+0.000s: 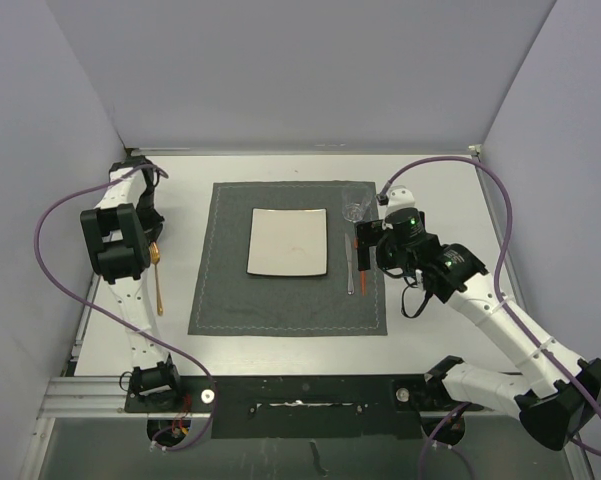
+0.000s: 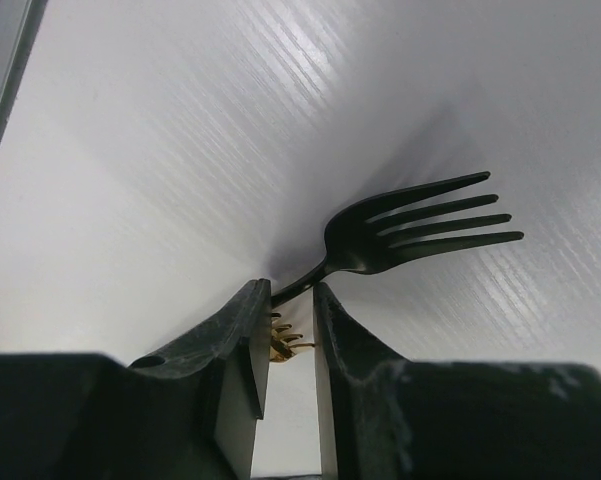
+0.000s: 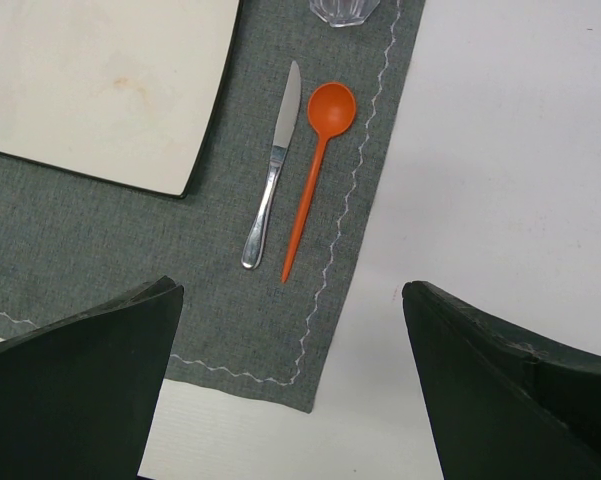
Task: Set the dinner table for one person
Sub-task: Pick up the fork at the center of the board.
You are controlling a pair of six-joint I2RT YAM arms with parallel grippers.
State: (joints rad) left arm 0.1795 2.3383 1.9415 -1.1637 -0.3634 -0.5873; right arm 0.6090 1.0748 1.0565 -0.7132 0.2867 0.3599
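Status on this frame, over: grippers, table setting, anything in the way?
Left gripper shut on black fork. Right gripper open, empty, over placemat edge. Dinner table: plate, knife, orange spoon on placemat; no fork there yet. Gold utensil left of placemat.

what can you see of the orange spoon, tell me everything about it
The orange spoon looks like one-piece matte plastic, with a round shallow bowl and a slim handle tapering to a point. It lies flat, bowl face up, on the grey placemat, just inside the white zigzag stitching. It runs roughly parallel to the steel knife and is apart from it. The bowl end points towards the glass without touching it. Only the mat touches it, and no gripper holds it.
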